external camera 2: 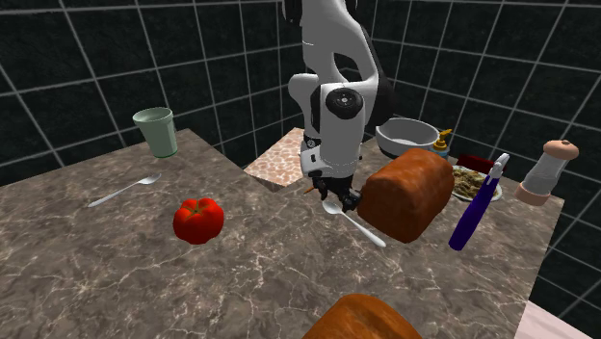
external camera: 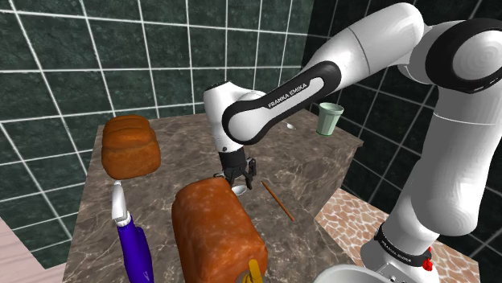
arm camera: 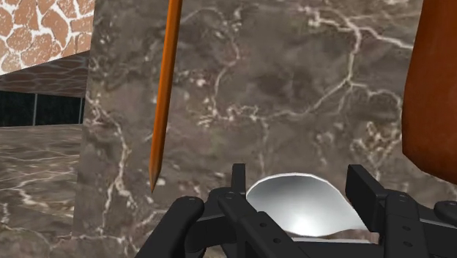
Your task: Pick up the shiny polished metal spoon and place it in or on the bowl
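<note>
The shiny metal spoon [external camera 2: 358, 225] lies on the marbled counter beside a brown bread loaf [external camera 2: 409, 193]. Its rounded end [arm camera: 300, 216] sits between my two black fingers, which press on its sides. My gripper [arm camera: 300, 187] points straight down at the counter and is shut on that end of the spoon [external camera: 239, 190]. The gripper [external camera: 239, 177] stands just past the loaf [external camera: 216, 229] in the shoulder view. In the second exterior view the gripper [external camera 2: 337, 195] is low over the spoon, and the pale bowl [external camera 2: 409, 135] stands behind the loaf.
A thin orange stick [arm camera: 165, 88] lies close beside the gripper. A green cup [external camera 2: 157, 132], another silvery utensil [external camera 2: 125, 190] and a red tomato-like thing [external camera 2: 198, 220] are further off. A second loaf [external camera: 129, 146], a blue spray bottle [external camera 2: 477, 207] and a grinder [external camera 2: 547, 171] also stand on the counter.
</note>
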{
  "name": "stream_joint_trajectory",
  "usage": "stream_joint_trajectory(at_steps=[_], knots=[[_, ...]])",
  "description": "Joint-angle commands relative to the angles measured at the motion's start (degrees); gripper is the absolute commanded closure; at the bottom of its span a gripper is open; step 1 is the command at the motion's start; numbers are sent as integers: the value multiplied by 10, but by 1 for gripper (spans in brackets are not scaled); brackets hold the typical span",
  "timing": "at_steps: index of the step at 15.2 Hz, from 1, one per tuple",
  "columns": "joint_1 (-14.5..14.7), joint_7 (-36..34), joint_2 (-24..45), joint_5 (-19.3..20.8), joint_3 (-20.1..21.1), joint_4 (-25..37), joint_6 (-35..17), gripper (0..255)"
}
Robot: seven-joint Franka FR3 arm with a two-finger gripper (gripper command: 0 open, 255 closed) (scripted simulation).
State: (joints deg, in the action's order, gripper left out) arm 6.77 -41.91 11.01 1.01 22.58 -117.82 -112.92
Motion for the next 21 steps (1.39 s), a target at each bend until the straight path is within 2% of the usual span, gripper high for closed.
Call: stream_joint_trajectory(at_steps=[1,9,21], knots=[[0,0,0,0,0,0,0,255],[0,0,0,0,0,0,0,255],[-4,9,-44,-17,3,44,85,255]])
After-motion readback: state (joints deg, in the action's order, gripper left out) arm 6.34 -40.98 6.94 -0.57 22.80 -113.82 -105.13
